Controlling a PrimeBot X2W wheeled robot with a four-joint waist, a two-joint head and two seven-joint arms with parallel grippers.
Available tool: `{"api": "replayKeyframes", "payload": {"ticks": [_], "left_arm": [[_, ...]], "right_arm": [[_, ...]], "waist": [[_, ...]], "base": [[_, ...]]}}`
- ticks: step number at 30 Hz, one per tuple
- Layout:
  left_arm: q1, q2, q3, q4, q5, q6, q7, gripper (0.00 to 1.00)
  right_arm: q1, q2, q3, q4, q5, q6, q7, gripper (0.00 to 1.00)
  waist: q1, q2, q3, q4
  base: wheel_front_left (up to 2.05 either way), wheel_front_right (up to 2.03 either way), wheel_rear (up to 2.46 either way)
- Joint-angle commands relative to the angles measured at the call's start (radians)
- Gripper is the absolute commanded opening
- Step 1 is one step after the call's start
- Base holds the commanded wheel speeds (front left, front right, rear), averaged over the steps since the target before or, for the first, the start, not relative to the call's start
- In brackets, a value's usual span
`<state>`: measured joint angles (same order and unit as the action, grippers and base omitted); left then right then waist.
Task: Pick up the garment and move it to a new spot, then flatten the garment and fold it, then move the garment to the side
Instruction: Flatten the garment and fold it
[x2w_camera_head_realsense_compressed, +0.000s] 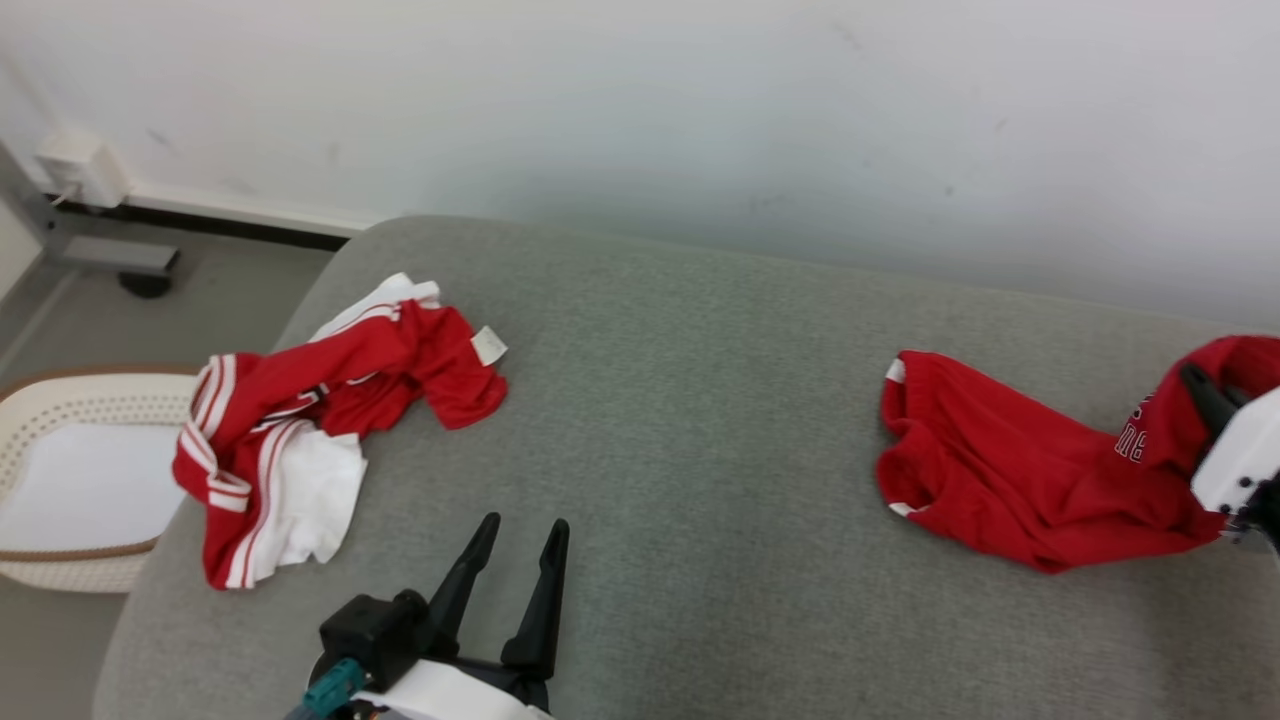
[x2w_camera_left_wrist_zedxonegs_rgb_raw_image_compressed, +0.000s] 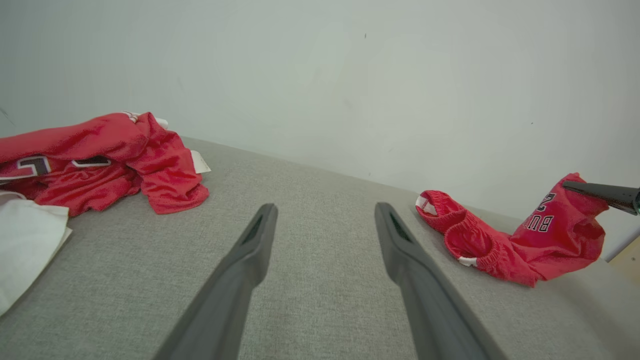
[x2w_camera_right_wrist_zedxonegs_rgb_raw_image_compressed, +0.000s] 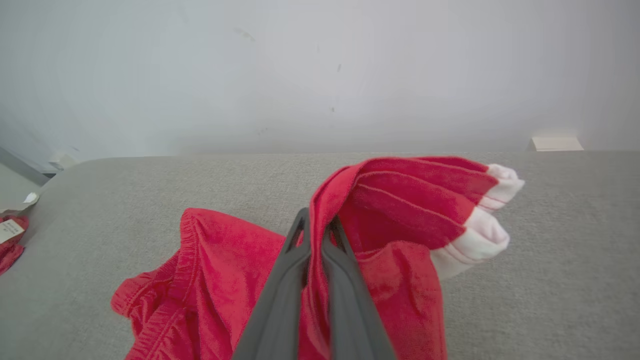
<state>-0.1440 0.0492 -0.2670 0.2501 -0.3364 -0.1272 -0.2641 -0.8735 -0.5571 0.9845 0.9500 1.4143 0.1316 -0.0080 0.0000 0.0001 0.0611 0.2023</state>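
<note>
Shorts (x2w_camera_head_realsense_compressed: 1020, 490), one red pair, clamped in right end effector (x2w_camera_right_wrist_zedxonegs_rgb_raw_image_compressed: 316, 226), one basket (x2w_camera_head_realsense_compressed: 50, 408)

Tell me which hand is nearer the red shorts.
Right. The right hand is shut on the red shorts; the left hand, open, is apart from them, over the grey cushion.

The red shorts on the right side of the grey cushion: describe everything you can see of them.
The red shorts look like soft jersey fabric, with a gathered elastic waistband, white trim at some edges and white lettering near the lifted end. They are crumpled, not flat. The waistband end lies on the grey upholstered cushion; the other end is raised off it, a fold pinched in the shut right claw. Nothing else touches them.
</note>
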Motion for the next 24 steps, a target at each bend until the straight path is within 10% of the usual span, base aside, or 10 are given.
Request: {"api": "replayKeyframes", "payload": {"ticks": [1, 20, 23, 24], "left_arm": [[-0.005, 0.003, -0.003, -0.003, -0.02, 0.003, 0.0, 1.0], [-0.022, 0.003, -0.021, -0.008, -0.055, 0.026, 0.0, 1.0], [-0.026, 0.003, -0.022, 0.0, -0.057, 0.027, -0.001, 1.0], [-0.027, 0.003, -0.022, 0.002, -0.057, 0.027, 0.0, 1.0]], "right_arm": [[-0.024, 0.026, 0.023, 0.011, -0.027, -0.002, 0.021, 0.0], [-0.07, 0.239, 0.123, 0.098, -0.084, -0.002, 0.105, 0.0], [-0.07, 0.272, 0.126, 0.114, -0.085, -0.002, 0.092, 1.0], [-0.067, 0.282, 0.125, 0.116, -0.082, -0.002, 0.084, 1.0]], "waist": [[0.0, -0.0001, 0.014, 0.039], [0.0, -0.0001, 0.039, 0.08], [0.0, -0.0001, 0.034, 0.071], [0.0, -0.0001, 0.032, 0.069]], "base": [[0.0, 0.0, 0.0], [0.0, 0.0, 0.0], [0.0, 0.0, 0.0], [0.0, 0.0, 0.0]]}}
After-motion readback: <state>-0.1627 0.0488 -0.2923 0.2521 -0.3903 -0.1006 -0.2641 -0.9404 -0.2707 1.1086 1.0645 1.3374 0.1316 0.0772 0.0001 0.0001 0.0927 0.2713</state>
